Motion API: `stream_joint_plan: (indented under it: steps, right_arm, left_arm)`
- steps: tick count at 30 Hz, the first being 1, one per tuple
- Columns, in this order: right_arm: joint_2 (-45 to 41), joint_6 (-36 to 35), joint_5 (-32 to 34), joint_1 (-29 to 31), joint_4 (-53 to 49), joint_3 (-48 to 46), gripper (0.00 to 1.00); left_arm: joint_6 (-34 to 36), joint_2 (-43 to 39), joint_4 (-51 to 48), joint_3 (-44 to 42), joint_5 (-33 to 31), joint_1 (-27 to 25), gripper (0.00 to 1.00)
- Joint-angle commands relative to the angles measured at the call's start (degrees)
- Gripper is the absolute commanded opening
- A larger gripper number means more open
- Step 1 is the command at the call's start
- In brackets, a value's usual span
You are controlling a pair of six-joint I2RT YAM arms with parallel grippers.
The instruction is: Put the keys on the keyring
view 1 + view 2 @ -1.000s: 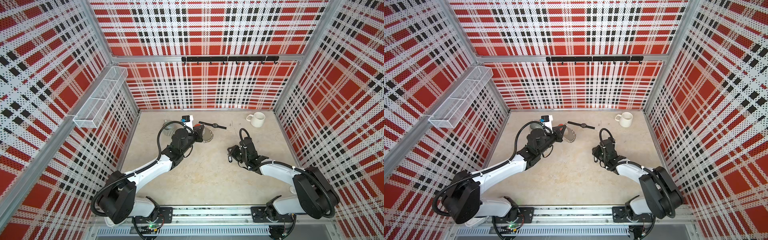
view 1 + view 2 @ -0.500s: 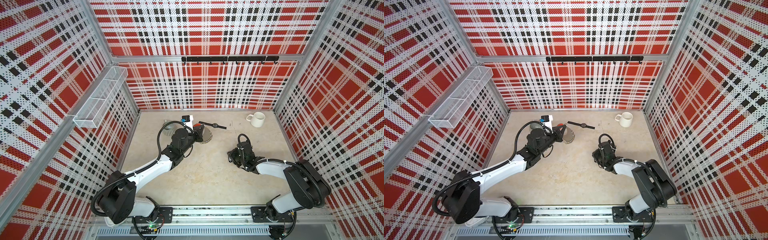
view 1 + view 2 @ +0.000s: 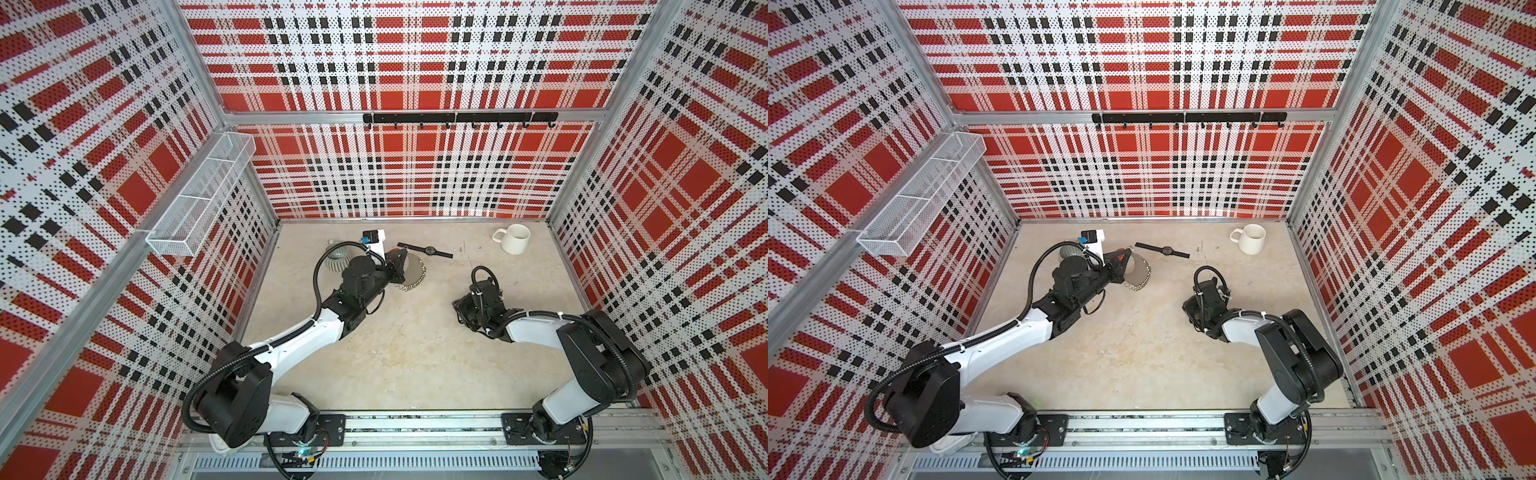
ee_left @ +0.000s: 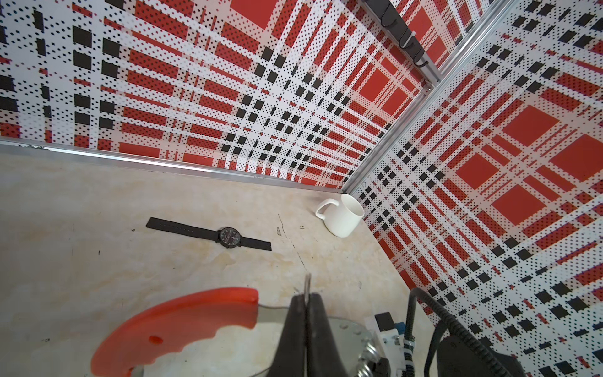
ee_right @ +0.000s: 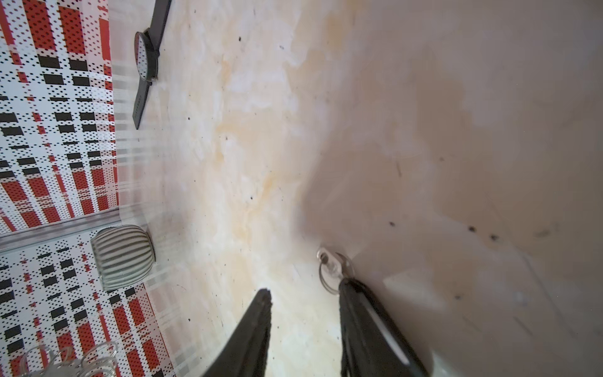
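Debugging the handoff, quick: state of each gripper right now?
Left gripper: closed on the keyring, pinching its plate edge.
Right gripper: open, nothing between its jaws; the silver ring of the keys lies by one fingertip.

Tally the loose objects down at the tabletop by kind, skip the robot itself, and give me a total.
wristwatch: 1
white mug: 1
ribbed grey pot: 1
keys: 1
Total: 4
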Motion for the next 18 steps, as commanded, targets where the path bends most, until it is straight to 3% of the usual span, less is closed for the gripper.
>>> stream_joint_plan:
  steps: [1,5,8,11,18]
  right_arm:
    - [1.5,-0.1,1.6,-0.6,-1.6,1.0,0.35]
    - [1.4,-2.8,2.7,-1.3,-3.2,1.5,0.22]
    - [1.0,-9.3,3.0,-2.1,-6.2,3.2,0.18]
    - [0.4,-20.9,2.7,-2.2,-12.0,7.3,0.18]
    - [-1.9,-44.5,5.0,-1.9,-19.1,11.9,0.34]
  left_arm:
    - [0.3,-1.4,2.8,0.9,0.8,0.6,0.0]
    - [0.3,-1.8,2.8,0.7,0.8,1.0,0.0]
    - [0.3,-2.1,2.8,0.4,0.9,1.2,0.0]
    - [0.3,-2.1,2.8,0.2,0.9,1.3,0.0]
    - [0.2,-1.5,2.8,0.3,1.3,1.4,0.0]
